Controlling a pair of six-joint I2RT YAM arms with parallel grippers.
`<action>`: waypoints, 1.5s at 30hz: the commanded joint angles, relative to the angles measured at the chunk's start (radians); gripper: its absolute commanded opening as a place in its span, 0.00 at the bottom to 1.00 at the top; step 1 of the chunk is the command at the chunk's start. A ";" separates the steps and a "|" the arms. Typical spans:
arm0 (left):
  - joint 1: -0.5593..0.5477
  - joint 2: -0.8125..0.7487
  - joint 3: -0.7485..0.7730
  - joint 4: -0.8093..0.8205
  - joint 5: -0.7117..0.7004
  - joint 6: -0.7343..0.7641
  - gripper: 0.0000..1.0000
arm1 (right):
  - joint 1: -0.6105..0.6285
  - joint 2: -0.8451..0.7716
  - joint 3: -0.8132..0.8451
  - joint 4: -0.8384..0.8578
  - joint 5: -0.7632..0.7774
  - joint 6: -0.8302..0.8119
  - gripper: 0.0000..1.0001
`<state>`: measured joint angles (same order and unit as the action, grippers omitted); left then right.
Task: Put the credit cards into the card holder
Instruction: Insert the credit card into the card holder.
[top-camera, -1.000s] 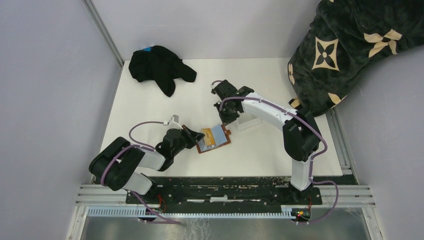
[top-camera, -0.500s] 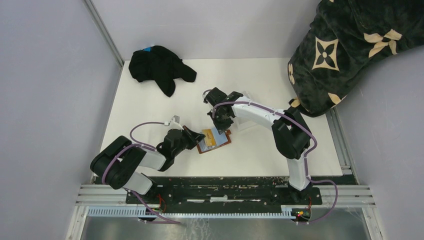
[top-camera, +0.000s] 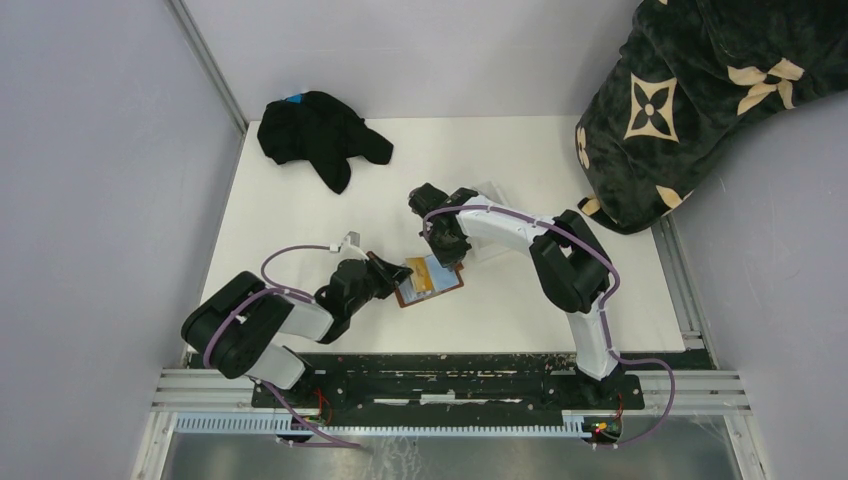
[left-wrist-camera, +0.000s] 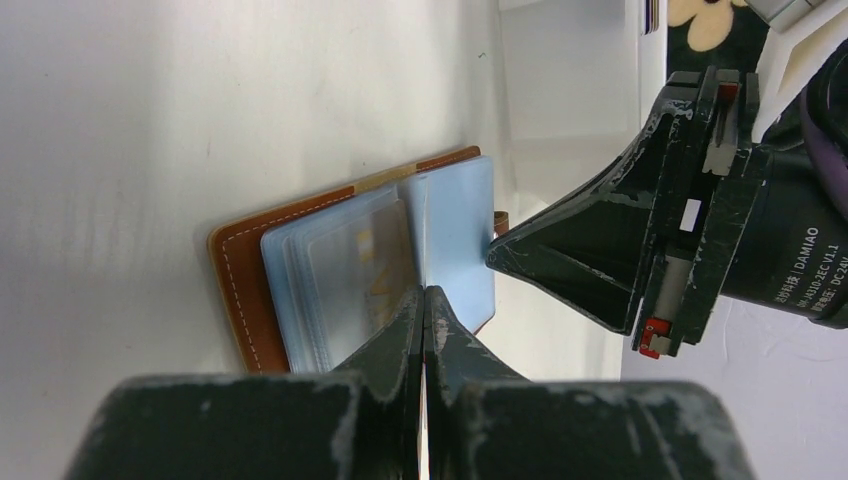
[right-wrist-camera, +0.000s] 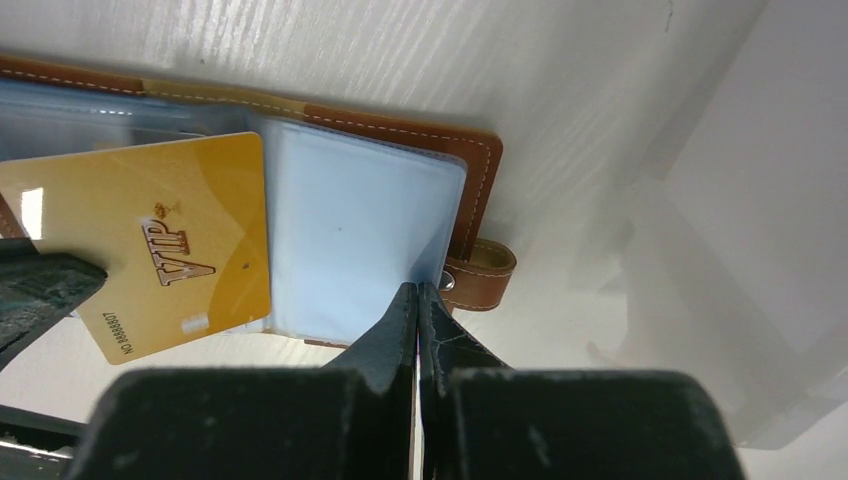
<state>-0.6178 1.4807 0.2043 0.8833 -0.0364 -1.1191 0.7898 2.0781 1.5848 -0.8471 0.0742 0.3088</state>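
Note:
The brown card holder (top-camera: 452, 289) lies open mid-table, its clear sleeves up; it also shows in the left wrist view (left-wrist-camera: 235, 290) and the right wrist view (right-wrist-camera: 475, 160). My left gripper (top-camera: 397, 273) (left-wrist-camera: 425, 295) is shut on a yellow-orange VIP credit card (right-wrist-camera: 160, 230), held over the holder's left sleeves and seen edge-on in its own view. My right gripper (top-camera: 448, 252) (right-wrist-camera: 417, 290) is shut with no card between its fingers. Its tip is at the right sleeve's edge, beside the snap tab (right-wrist-camera: 480, 275).
A clear plastic tray (top-camera: 492, 243) (right-wrist-camera: 740, 250) sits just right of the holder. A black cloth (top-camera: 318, 130) lies at the back left. A dark patterned blanket (top-camera: 700, 90) hangs over the back right corner.
My right gripper has moved slightly nearer and down to the holder's right edge. The left gripper and yellow card have stayed put.

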 joint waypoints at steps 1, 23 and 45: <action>-0.013 0.020 0.033 0.063 -0.048 -0.043 0.03 | 0.002 0.008 0.027 -0.006 0.052 -0.003 0.01; -0.074 0.085 0.009 0.123 -0.172 -0.215 0.03 | -0.012 0.024 -0.020 -0.002 0.024 0.006 0.01; -0.125 0.014 0.028 -0.050 -0.243 -0.144 0.03 | -0.017 0.027 -0.015 -0.007 0.014 0.005 0.01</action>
<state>-0.7338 1.5021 0.2138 0.8394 -0.2367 -1.2987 0.7795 2.0975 1.5780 -0.8505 0.0792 0.3122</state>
